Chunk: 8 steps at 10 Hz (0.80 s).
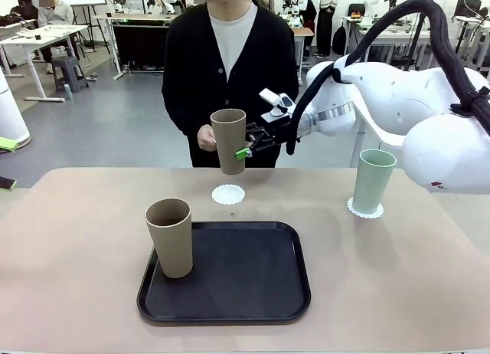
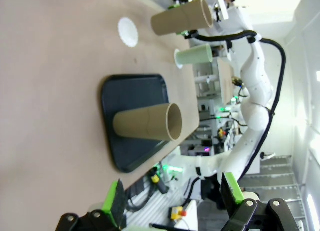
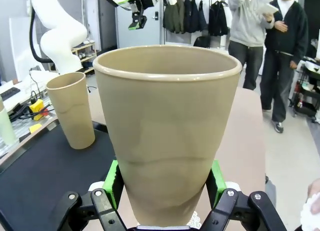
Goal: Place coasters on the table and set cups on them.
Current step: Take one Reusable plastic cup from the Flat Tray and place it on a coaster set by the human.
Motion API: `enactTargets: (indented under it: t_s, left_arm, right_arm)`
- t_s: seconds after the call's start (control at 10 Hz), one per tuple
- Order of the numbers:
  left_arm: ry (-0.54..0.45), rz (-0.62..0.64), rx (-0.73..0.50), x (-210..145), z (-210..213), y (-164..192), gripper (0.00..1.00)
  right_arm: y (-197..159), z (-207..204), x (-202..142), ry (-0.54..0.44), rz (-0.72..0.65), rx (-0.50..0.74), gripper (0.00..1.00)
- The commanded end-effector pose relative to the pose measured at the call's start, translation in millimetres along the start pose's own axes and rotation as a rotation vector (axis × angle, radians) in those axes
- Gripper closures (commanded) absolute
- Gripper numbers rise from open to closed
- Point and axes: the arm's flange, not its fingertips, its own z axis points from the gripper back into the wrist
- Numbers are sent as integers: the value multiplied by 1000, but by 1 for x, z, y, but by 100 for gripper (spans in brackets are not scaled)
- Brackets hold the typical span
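Now the right tool [image 1: 246, 149] is clamping the tan tumbler [image 1: 228, 139] low on its wall, holding it just above the free doily [image 1: 228, 194] on the counter [image 1: 398, 270]; it is seeming light, stiff, smooth.

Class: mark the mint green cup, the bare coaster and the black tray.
mint green cup [image 1: 373, 178], front view, middle of its side wall
bare coaster [image 1: 228, 194], front view, its centre
black tray [image 1: 245, 273], front view, bare floor

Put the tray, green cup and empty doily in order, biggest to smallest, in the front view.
1. tray, clearly the biggest
2. green cup, though it stands farther back
3. empty doily, the smallest
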Motion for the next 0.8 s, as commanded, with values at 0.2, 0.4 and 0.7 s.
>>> enactTargets:
  t_s: [0.2, 0.4, 0.7]
  left_arm:
    - [-4, -7, -11, 0, 1, -1, 0]
    - [-4, -7, -11, 0, 1, -1, 0]
    - [-4, -7, -11, 0, 1, -1, 0]
  right_arm:
    - [0, 0, -1, 0, -3, -2, 19]
    - [0, 0, 3, -1, 0, -2, 19]
    - [-4, 5, -20, -49, 114, 69, 19]
